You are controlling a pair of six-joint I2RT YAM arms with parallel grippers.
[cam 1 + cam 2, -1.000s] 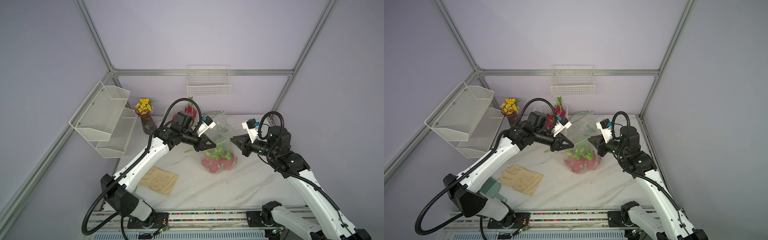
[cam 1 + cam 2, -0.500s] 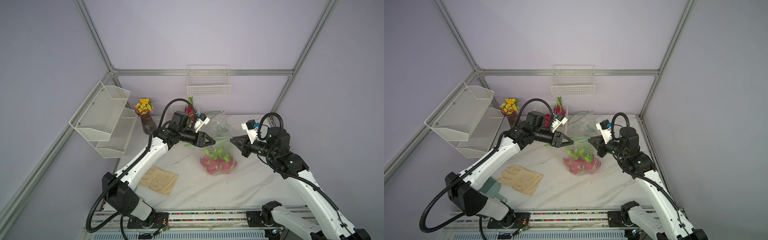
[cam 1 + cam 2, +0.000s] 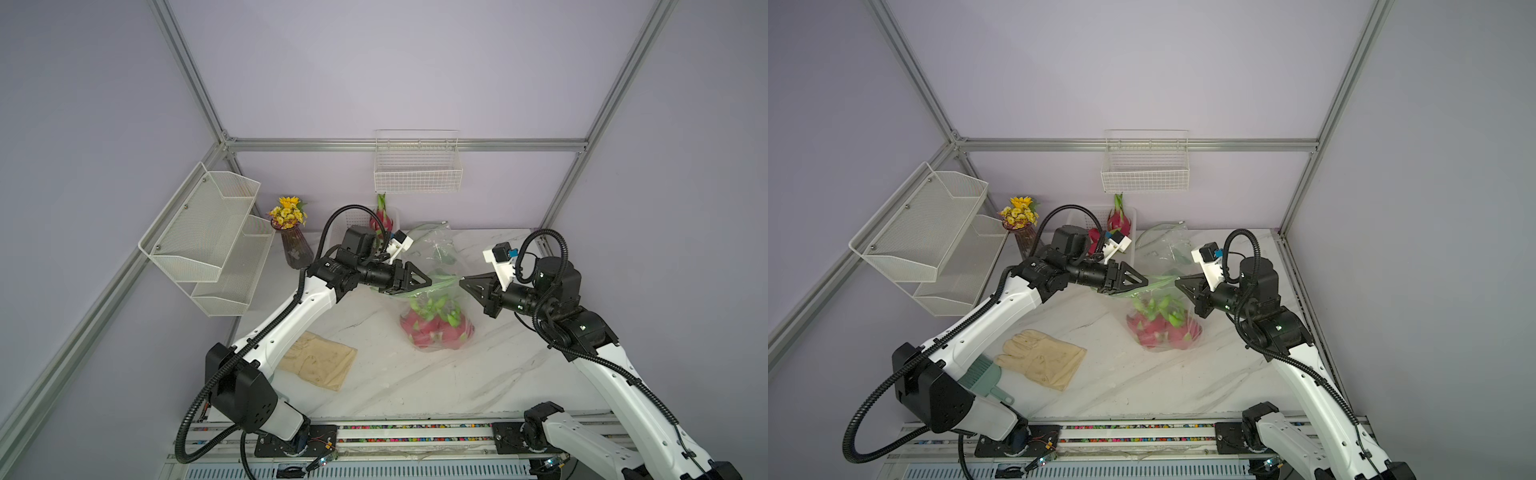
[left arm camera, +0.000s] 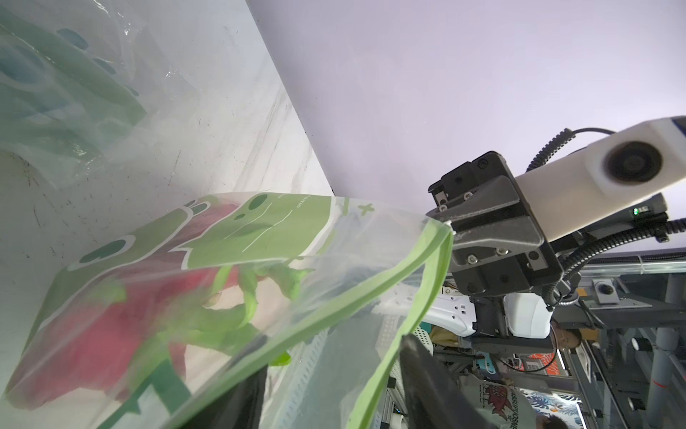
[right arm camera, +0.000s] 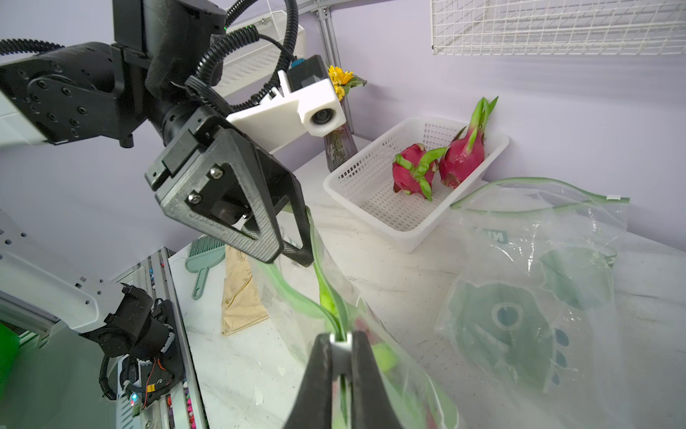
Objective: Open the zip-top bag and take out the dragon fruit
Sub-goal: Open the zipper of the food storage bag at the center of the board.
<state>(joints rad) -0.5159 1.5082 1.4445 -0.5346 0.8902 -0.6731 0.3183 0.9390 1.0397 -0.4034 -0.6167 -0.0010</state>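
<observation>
1. Straight to the zip-top bag [image 4: 352,267]: standing on the marble worktop [image 3: 395,386] between the two arms, mouth up.
2. Right end effector [image 5: 341,343]: pinched shut on one end of the bag's green zip rim, holding that corner high.
3. Left end effector [image 5: 293,256]: open, jaws apart, the other stretch of green rim running down between the fingers. Hard to call whether plastic and fingers touch.
4. Mouth of the bag parted, with a clear gap between the two green strips in the left wrist view.
5. Dragon fruit [image 4: 111,334] bunched at the bottom of the bag, pink skin and green scales pressed against the clear plastic. Too jumbled to count.
6. Two more dragon fruit [image 5: 412,171] out already, side by side in the white basket [image 5: 408,237] at the back of the worktop.
7. Just beside the basket, a second clear bag [image 5: 519,315], crumpled on the marble.
8. Nearer the front, a tan glove [image 3: 1042,357] lying flat, well apart from the bag.
</observation>
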